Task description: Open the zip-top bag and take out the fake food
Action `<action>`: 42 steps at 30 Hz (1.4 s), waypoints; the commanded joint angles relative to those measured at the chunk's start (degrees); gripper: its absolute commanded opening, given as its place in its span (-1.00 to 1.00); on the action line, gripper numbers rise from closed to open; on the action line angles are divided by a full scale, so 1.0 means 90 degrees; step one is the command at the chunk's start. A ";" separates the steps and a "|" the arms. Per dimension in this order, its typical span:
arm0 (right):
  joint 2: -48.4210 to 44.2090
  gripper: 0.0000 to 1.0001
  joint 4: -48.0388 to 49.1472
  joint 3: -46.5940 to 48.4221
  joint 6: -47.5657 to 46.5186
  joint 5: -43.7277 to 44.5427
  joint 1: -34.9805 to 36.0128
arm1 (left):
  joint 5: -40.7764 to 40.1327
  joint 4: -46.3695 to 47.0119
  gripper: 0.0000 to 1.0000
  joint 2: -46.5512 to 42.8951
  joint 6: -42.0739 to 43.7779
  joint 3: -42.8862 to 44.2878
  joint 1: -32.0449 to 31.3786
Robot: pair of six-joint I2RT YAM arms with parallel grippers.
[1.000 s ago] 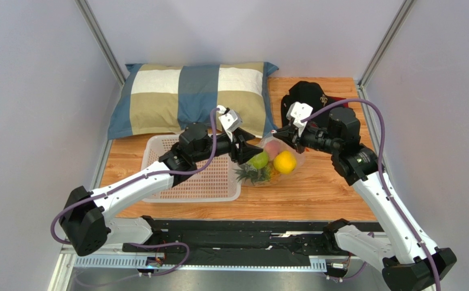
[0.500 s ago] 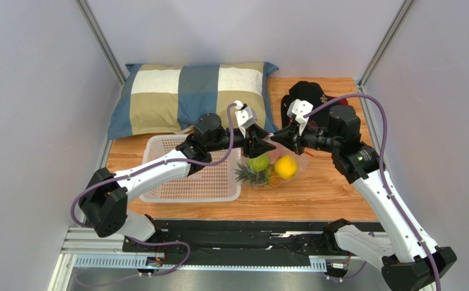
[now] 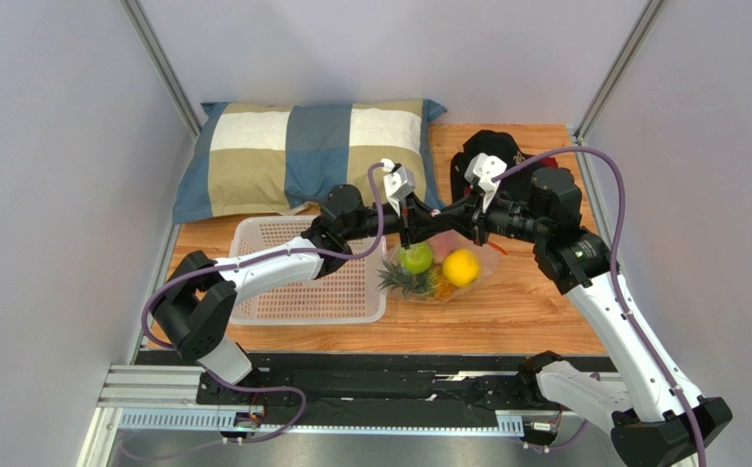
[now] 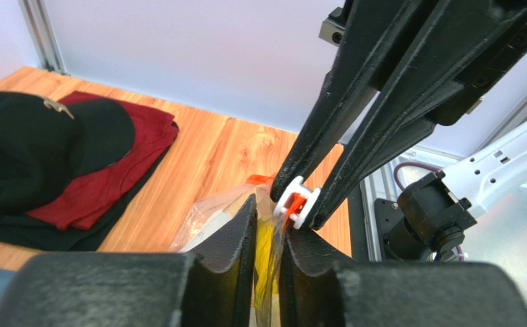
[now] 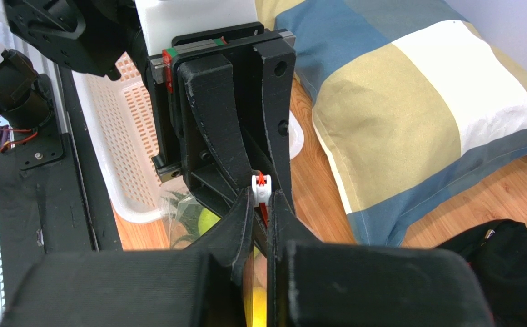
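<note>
The zip-top bag (image 3: 436, 284) rests on the wooden table with its top edge lifted between my two grippers. Inside it I see a green apple (image 3: 414, 258), a yellow-orange citrus (image 3: 460, 267) and a pineapple (image 3: 399, 282); the peach is partly hidden. My left gripper (image 3: 411, 227) is shut on the bag's clear top edge (image 4: 267, 231), just below the zip. My right gripper (image 3: 429, 222) is shut on the white slider tab (image 5: 261, 189), which also shows in the left wrist view (image 4: 297, 202). The two grippers' fingertips almost touch.
A white perforated basket (image 3: 292, 282) stands just left of the bag. A checked pillow (image 3: 302, 156) lies at the back. A black cap (image 4: 34, 146) on a red cloth (image 4: 109, 184) lies at the back right. Frame posts stand at both rear corners.
My left gripper has swung right to meet the right gripper and shut on the bag's top edge. The bag's top is still held up, and the peach is still partly hidden.
</note>
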 commanded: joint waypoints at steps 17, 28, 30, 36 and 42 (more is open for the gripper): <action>-0.0066 -1.00 0.0306 0.0205 0.0343 -0.0223 0.0046 | 0.0310 0.3027 -0.65 0.0240 -0.1205 -0.0399 0.0052; -0.0281 -1.00 -0.0288 0.0068 -0.0222 0.0529 0.0037 | -0.0187 0.2190 -1.00 -0.0091 -0.0943 -0.0556 0.0159; -0.0300 -1.00 -0.0513 0.0107 -0.0417 0.0695 0.0037 | -0.0198 0.1878 -1.00 -0.0209 -0.0768 -0.0604 0.0169; -0.0320 -1.00 -0.0964 0.0010 -0.0848 0.0969 0.0037 | -0.0100 0.1603 -1.00 -0.0482 -0.0552 -0.0721 0.0169; -0.0447 -1.00 -0.0769 -0.0098 -0.0605 0.0872 -0.0002 | 0.0162 0.1359 -1.00 -0.0551 -0.0454 -0.0693 0.0169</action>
